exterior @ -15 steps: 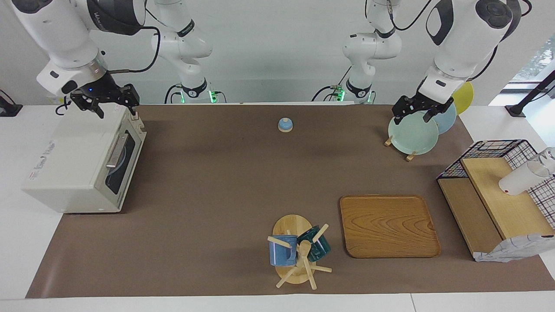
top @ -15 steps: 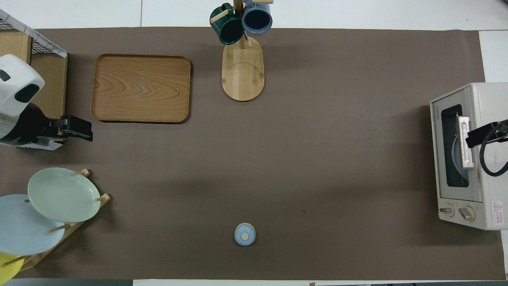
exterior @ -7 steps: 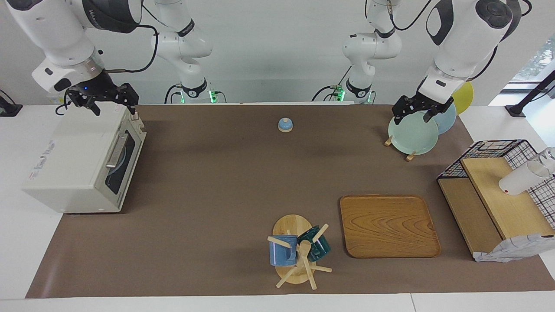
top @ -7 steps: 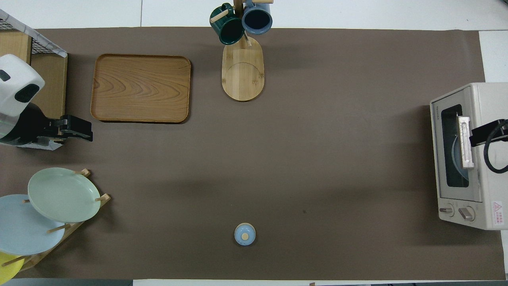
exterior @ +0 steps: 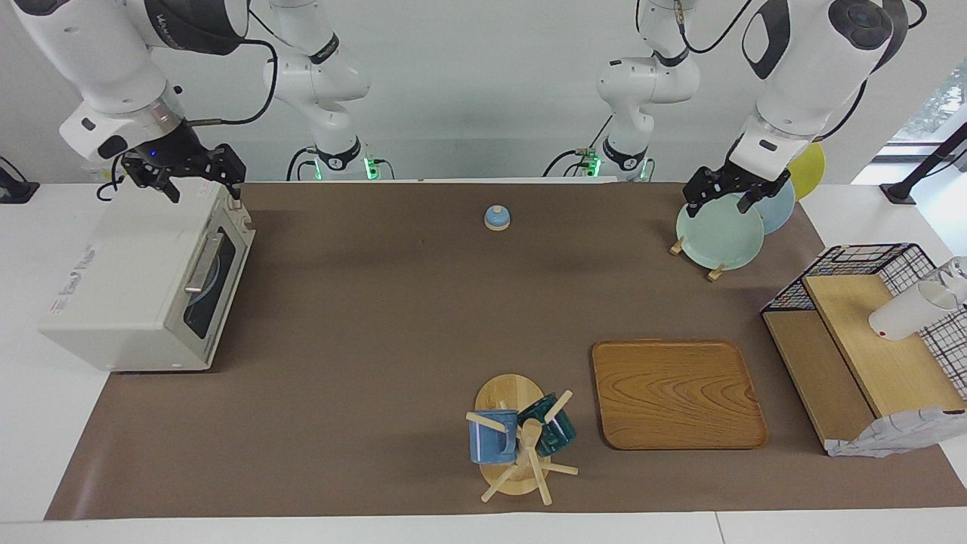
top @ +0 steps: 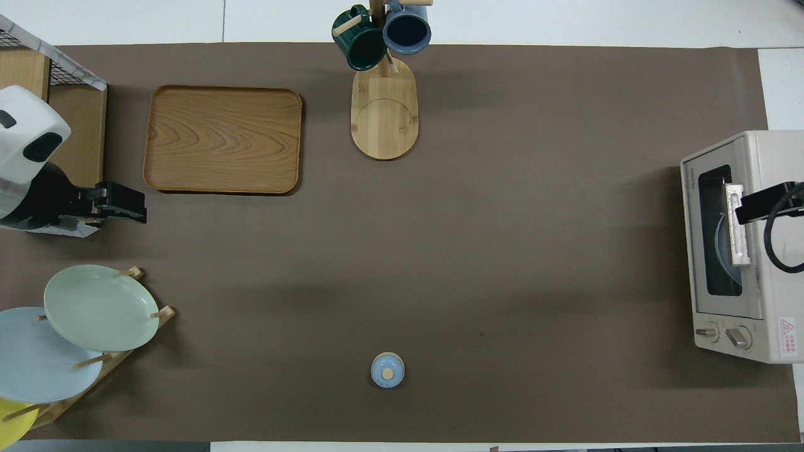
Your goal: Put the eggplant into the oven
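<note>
Facing view shows the off-white toaster oven (exterior: 143, 283) at the right arm's end of the table, its dark glass door shut, with a blue plate visible through the glass. No eggplant can be seen. The right gripper (exterior: 198, 175) hangs over the oven's top, fingers apart, holding nothing. The left gripper (exterior: 724, 195) waits over the plate rack (exterior: 693, 257), also open and empty.

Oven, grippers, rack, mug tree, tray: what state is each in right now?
oven: door shut, a plate visible through the glass
right gripper: open, empty, over the oven's top
left gripper: open, empty, over the plate rack
mug tree: two mugs hanging
wooden tray: nothing on it
eggplant: not visible
</note>
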`<control>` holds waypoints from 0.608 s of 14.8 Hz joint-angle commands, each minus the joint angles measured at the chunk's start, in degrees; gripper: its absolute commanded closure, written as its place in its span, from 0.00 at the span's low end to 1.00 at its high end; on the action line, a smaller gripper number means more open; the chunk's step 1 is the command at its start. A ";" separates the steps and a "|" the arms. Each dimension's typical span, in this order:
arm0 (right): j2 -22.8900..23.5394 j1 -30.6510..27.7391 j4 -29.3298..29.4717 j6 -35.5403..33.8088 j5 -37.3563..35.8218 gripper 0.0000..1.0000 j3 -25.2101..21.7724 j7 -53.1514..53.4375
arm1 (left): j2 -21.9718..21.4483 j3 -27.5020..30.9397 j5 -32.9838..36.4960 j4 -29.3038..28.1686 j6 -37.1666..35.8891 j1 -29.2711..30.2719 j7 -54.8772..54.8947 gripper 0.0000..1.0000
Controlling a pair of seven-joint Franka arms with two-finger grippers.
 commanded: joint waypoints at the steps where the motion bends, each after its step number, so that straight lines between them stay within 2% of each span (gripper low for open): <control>1: 0.77 -0.05 1.15 1.31 1.49 0.00 0.15 1.61 | -1.23 -0.50 0.23 -0.75 -0.34 0.93 0.30 0.00; 4: 0.77 -0.05 1.23 0.52 3.94 0.00 0.15 2.31 | -1.23 -0.50 0.23 -0.75 -0.34 0.93 0.30 0.00; 9: 0.77 -0.05 1.32 0.43 2.89 0.00 0.15 2.40 | -1.23 -0.50 0.23 -0.75 -0.34 1.02 0.30 0.00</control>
